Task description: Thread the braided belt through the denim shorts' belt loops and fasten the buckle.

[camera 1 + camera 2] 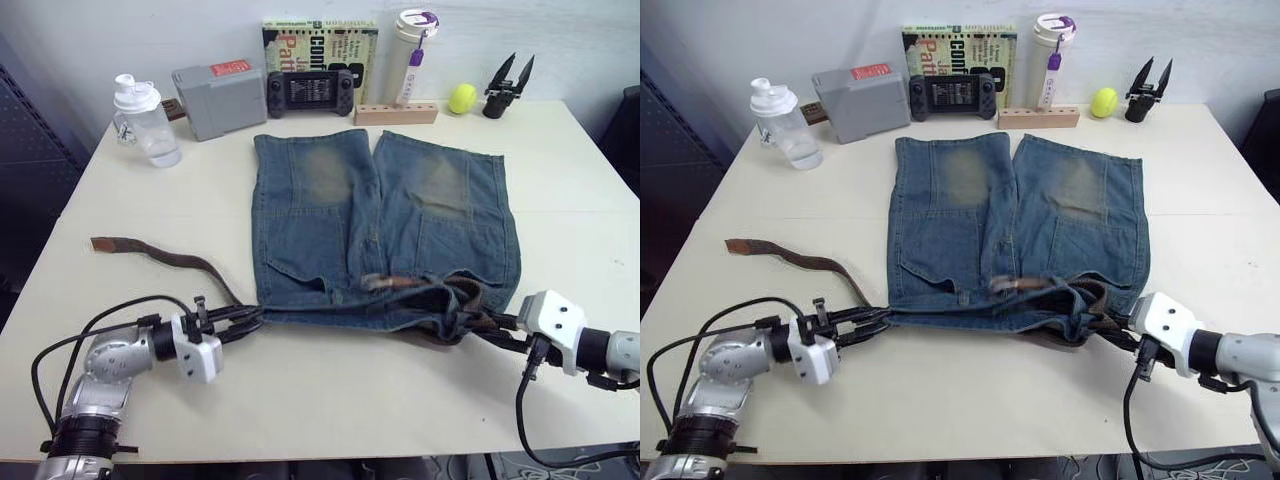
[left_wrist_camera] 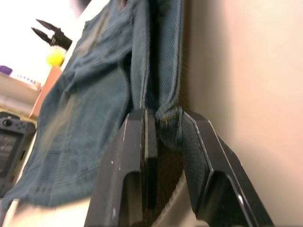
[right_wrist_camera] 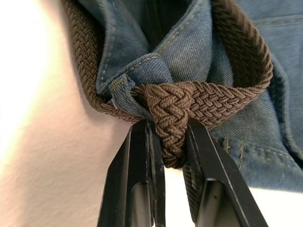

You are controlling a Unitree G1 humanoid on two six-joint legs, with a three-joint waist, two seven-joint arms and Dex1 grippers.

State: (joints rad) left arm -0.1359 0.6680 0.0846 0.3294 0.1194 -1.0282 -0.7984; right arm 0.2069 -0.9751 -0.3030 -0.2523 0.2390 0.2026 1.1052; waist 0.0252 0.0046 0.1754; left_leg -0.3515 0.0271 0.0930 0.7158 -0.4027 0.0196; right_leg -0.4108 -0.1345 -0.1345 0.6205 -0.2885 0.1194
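We see the shorts [image 1: 385, 225] flat on the table [image 1: 560, 215], legs pointing to the far edge, waistband nearest us. The belt [image 1: 160, 255] runs along the waistband: its leather tip lies out on the table to the left, and it bunches at the waistband's right corner.

Right gripper [image 3: 171, 142] is at that right corner, fingers [image 3: 142, 170] clamped on a fold of belt just beside a belt loop [image 3: 142, 71]. Left gripper [image 2: 163, 130] is at the waistband's left corner, narrow, pinching a fold of denim; we can't tell if belt is in the pinch too.

Containers along the far edge: a clear bottle [image 1: 143, 120] at far left with a little clear liquid at the bottom, and a white tumbler [image 1: 413, 50] with a purple lid, contents hidden.
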